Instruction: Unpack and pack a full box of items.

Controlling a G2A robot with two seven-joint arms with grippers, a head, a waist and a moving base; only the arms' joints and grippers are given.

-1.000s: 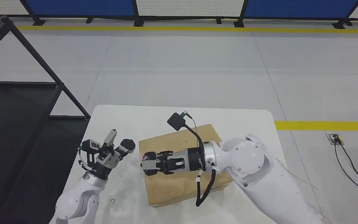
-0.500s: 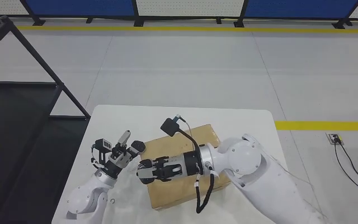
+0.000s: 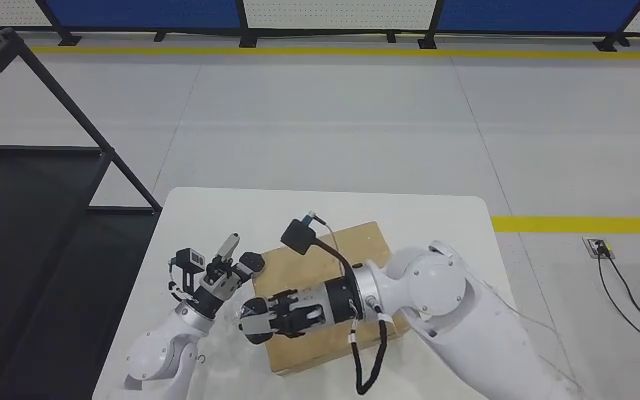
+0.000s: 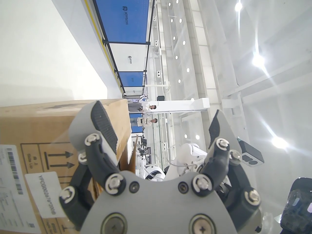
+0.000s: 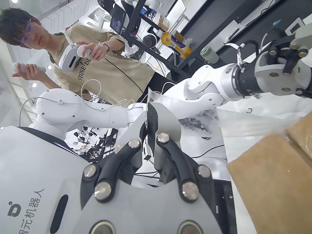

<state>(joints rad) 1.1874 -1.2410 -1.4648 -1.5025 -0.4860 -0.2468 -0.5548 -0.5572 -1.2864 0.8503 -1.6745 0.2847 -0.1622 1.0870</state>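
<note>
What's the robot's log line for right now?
left end effector: open, beside cardboard box | right end effector: shut on clear plastic bag

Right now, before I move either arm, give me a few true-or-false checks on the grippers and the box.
1. The left gripper is open, with nothing between its fingers. True.
2. The right gripper is open and empty. False: it is shut on a piece of clear plastic film.
3. The box stands on the white table. True.
4. The two grippers are at opposite ends of the box. False: in the top view both are at the same end of the box, close to each other.
</note>
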